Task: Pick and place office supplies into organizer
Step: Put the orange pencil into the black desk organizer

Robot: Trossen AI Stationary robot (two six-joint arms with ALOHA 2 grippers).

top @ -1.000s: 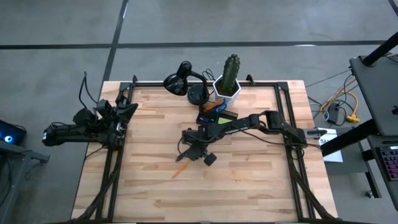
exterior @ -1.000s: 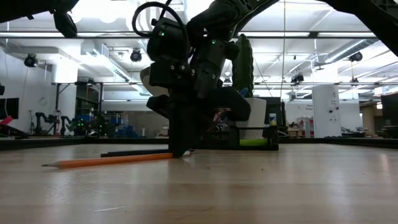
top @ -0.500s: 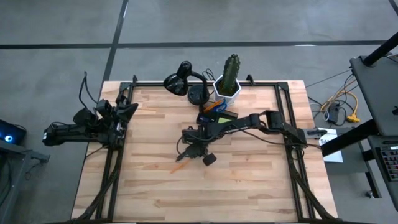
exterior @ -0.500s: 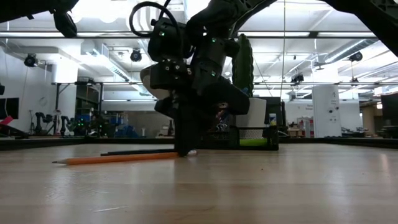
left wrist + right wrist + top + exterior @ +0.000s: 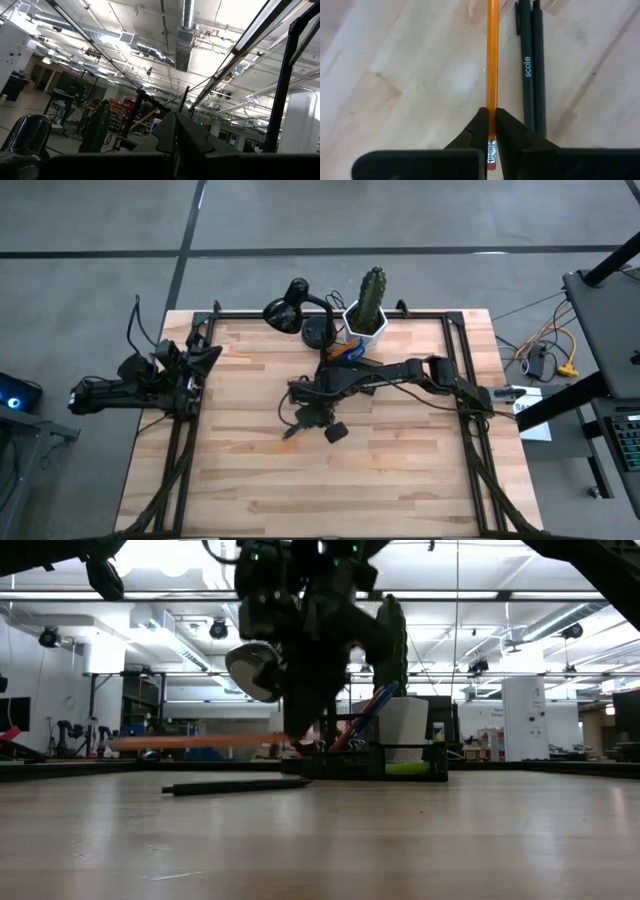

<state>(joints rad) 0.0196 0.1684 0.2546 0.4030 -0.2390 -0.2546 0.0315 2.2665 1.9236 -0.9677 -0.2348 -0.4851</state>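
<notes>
We have the right gripper [image 5: 491,131] closed on the orange pencil [image 5: 492,60], pinching it near the eraser end, and in the low view the pencil [image 5: 190,742] hangs level, clear of the tabletop [image 5: 320,830]. From above, the gripper [image 5: 303,418] sits near the middle of the tabletop [image 5: 400,470], a little in front of the organizer [image 5: 345,356], which stands just beside the white cactus pot [image 5: 367,328] and near the black desk lamp [image 5: 290,310] at the back edge.

The dark pen [image 5: 532,65] lies flat on the wood beside the pencil's line, apart from it; the low view shows the pen [image 5: 235,785] resting on the surface below the lifted pencil.

We judge the task partly done: the organizer [image 5: 385,762] already holds something lime-green in its lower part and slanted orange and blue items standing up in it. What is left, as far as we can see, is carrying this pencil to the organizer and then fetching the pen.

The left gripper [image 5: 175,145] waits above the tabletop's left side, its jaws pressed together on nothing
</notes>
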